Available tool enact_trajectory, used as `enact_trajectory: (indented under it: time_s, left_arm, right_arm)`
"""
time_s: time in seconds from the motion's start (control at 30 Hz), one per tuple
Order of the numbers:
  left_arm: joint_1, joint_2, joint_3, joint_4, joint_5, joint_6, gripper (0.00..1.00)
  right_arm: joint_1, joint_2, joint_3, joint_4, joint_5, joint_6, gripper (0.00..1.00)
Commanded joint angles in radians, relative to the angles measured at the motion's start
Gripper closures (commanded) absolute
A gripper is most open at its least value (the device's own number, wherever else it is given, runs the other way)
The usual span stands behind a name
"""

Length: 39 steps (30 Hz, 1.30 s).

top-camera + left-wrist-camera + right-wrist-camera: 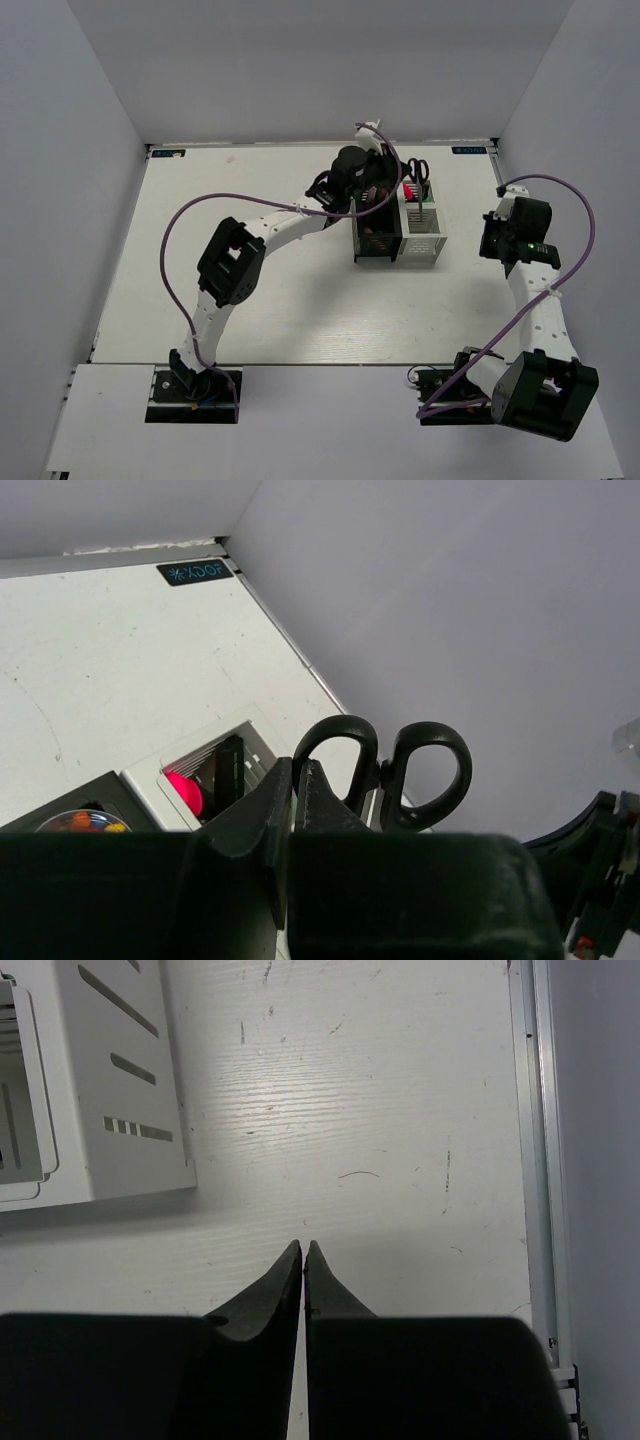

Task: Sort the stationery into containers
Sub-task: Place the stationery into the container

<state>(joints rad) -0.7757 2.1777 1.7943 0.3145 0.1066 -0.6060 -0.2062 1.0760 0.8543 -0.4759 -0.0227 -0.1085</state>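
Observation:
The black holder (375, 250) and the white holder (425, 245) stand side by side at mid-table. Black-handled scissors (418, 168) hang handles-up from my left gripper over the white holder, with a pink item (408, 190) beside them. My left gripper (385, 192) hovers over the black holder's far side. In the left wrist view it (297, 765) is shut on the scissors' handle, above the white holder (200, 745) with the pink item (185, 792); orange caps (85, 823) show in the black holder (50, 815). My right gripper (303, 1247) is shut and empty over bare table, right of the white holder (100, 1080).
White walls enclose the table on three sides. A metal rail (540, 1160) runs along the right table edge near my right gripper (493, 238). The left arm's purple cable (200, 210) arcs over the left half of the table.

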Motion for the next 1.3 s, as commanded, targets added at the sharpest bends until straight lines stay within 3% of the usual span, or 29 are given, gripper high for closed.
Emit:
enact_trajectory:
  time_s: [0.0,0.1,0.23,0.33,0.4,0.53,0.63,0.67,0.73,0.77,0.8,0.9,0.93,0.97,1.0,1.03,1.07,1.1,1.13,1.27]
  left_arm:
    - [-0.034,0.002,0.005,-0.011,0.002,0.072,1.0]
    - [-0.054,0.011,0.013,-0.037,0.005,0.123,1.0]
    - [-0.069,0.019,0.031,-0.098,0.007,0.166,0.99]
    - [-0.077,0.019,0.031,-0.12,0.005,0.184,0.88]
    - [-0.079,0.014,0.031,-0.124,0.005,0.196,0.6]
    - [-0.089,-0.001,0.046,-0.159,0.004,0.219,0.44]
    - [-0.089,-0.021,0.056,-0.173,-0.004,0.241,0.35]
    - [-0.092,-0.048,0.054,-0.179,-0.004,0.248,0.35]
    - [-0.103,-0.081,0.03,-0.175,-0.008,0.273,0.55]
    - [-0.108,-0.157,0.016,-0.181,-0.01,0.279,0.7]
    - [-0.111,-0.183,-0.028,-0.193,-0.013,0.296,0.99]
    - [-0.132,-0.378,-0.142,-0.362,-0.068,0.328,1.0]
    - [-0.14,-0.52,-0.207,-0.458,-0.102,0.357,0.92]
    - [-0.143,-0.571,-0.246,-0.563,-0.129,0.365,0.73]
    - [-0.145,-0.614,-0.319,-0.683,-0.215,0.365,0.45]
    - [-0.143,-0.756,-0.402,-0.739,-0.31,0.359,0.06]
    - [-0.136,-0.807,-0.452,-0.837,-0.353,0.35,0.0]
    - [-0.114,-0.856,-0.499,-0.927,-0.44,0.338,0.0]
    - [-0.097,-1.015,-0.67,-0.952,-0.481,0.313,0.0]
    - [0.115,-1.309,-0.958,-1.029,-0.4,0.284,0.0]
  right_arm:
    - [-0.009,0.002,0.0,0.019,-0.023,0.001,0.94]
    - [-0.013,0.002,0.0,0.011,-0.034,0.0,0.87]
    - [-0.019,-0.002,0.0,0.008,-0.055,0.0,0.69]
    - [-0.027,-0.014,-0.001,0.007,-0.08,-0.011,0.6]
    - [-0.03,-0.022,-0.008,0.008,-0.094,-0.016,0.48]
    - [-0.036,-0.05,-0.018,0.01,-0.137,-0.031,0.25]
    - [-0.044,-0.07,-0.027,0.013,-0.184,-0.039,0.18]
    - [-0.045,-0.074,-0.029,0.01,-0.203,-0.04,0.18]
    - [-0.05,-0.079,-0.029,0.005,-0.232,-0.042,0.1]
    - [-0.05,-0.079,-0.026,0.0,-0.243,-0.045,0.1]
    - [-0.05,-0.079,-0.015,-0.001,-0.259,-0.028,0.1]
    - [-0.048,-0.083,0.014,-0.029,-0.285,0.006,0.1]
    - [-0.051,-0.094,0.011,-0.03,-0.29,0.029,0.1]
    - [-0.052,-0.097,0.005,-0.023,-0.316,0.035,0.1]
    - [-0.052,-0.105,-0.001,-0.023,-0.336,0.041,0.1]
    - [-0.05,-0.116,-0.011,-0.026,-0.35,0.044,0.1]
    - [-0.05,-0.117,-0.015,-0.026,-0.377,0.044,0.1]
    - [-0.048,-0.126,-0.015,-0.032,-0.397,0.043,0.1]
    - [-0.05,-0.126,-0.017,-0.033,-0.428,0.032,0.1]
    - [-0.044,-0.142,-0.015,-0.047,-0.529,-0.028,0.1]
